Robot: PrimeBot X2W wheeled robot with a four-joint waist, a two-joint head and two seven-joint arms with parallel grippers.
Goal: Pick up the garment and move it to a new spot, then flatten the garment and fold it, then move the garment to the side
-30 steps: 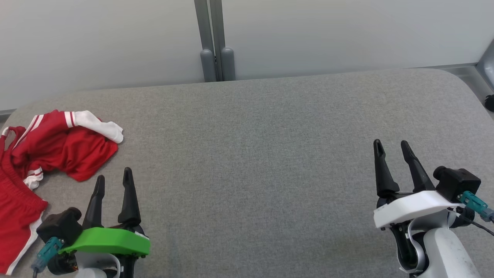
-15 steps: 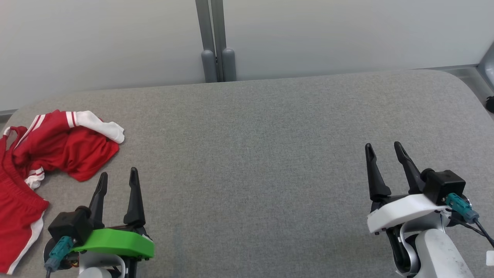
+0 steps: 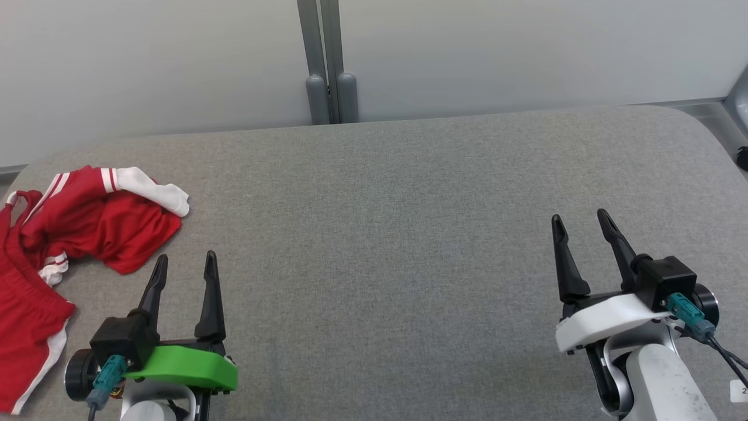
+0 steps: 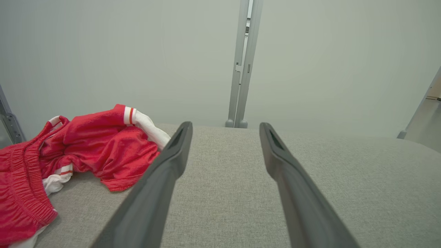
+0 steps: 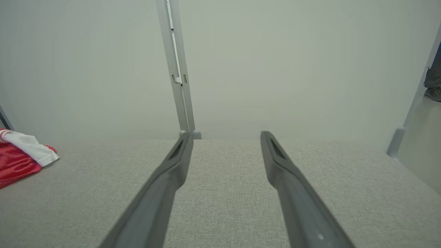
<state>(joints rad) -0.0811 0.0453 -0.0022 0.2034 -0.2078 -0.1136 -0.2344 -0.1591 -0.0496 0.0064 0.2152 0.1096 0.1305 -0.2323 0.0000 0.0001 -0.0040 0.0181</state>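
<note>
The garment (image 3: 99, 219) is a crumpled red heap with a white sleeve and striped trim, lying at the far left of the grey table (image 3: 380, 234). My left gripper (image 3: 186, 257) hovers open and empty just to the right of its near edge, without touching it. The left wrist view shows the garment (image 4: 103, 144) left of the spread fingers of the left gripper (image 4: 224, 124). My right gripper (image 3: 579, 215) stands open and empty over bare table at the right. The garment (image 5: 17, 162) is at the far left edge beyond that right gripper (image 5: 226, 133).
A red piece with a gathered band and white edge (image 3: 26, 327) lies at the table's left edge against the heap; I cannot tell if it is separate cloth. Pale wall panels with a grey post (image 3: 327, 58) stand behind. A person's shoe (image 5: 433, 93) shows at the far right.
My left gripper has drifted slightly right and rolled at the wrist. The right gripper has drifted slightly left. Both remain open, and the garment has not moved.
</note>
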